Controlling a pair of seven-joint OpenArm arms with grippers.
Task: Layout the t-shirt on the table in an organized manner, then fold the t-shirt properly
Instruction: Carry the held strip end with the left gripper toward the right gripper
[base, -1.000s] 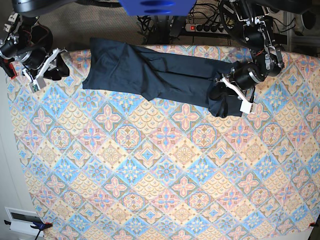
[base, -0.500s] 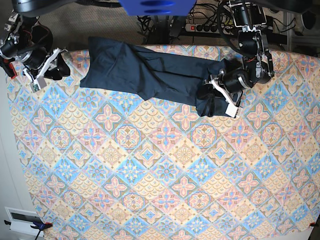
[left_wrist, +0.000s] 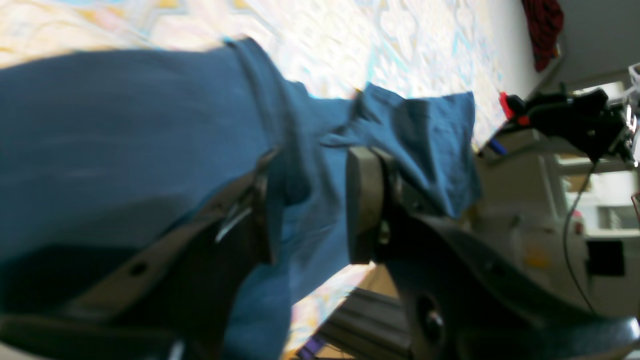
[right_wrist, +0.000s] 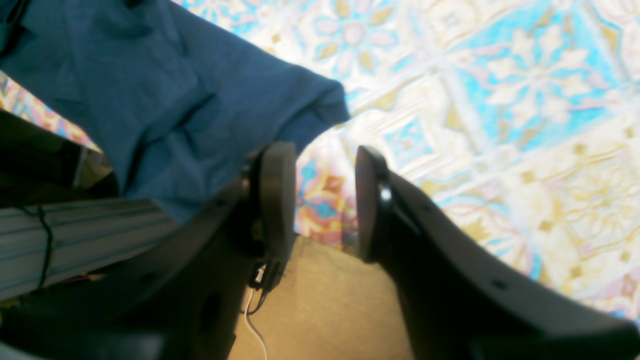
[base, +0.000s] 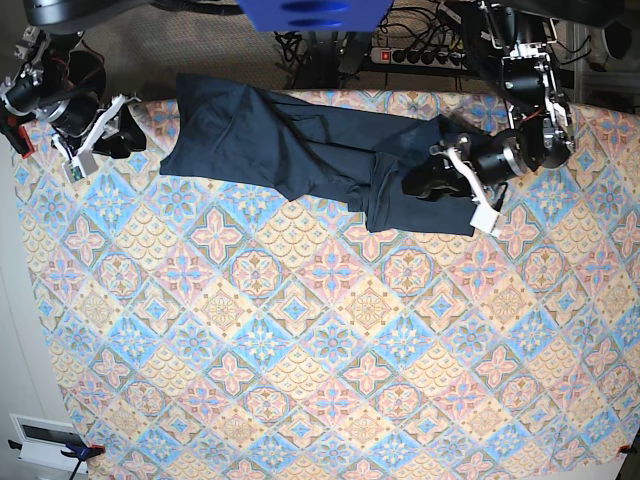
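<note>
While the dark navy-blue soft fabric t-shirt (base: 300, 150) is stretching lengthwise across the tile-patterned table's (base: 300, 350) top, the left gripper (base: 425, 183) is straddling its right end, jaws parted; the right gripper (base: 112, 135) is idling agape upper left.

Dark navy t-shirt (base: 300, 150) lies rumpled lengthwise along the patterned table's (base: 300, 340) far edge.

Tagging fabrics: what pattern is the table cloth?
Pastel blue, pink and cream diamond-medallion tiles on the table; clearest in the base view.
</note>
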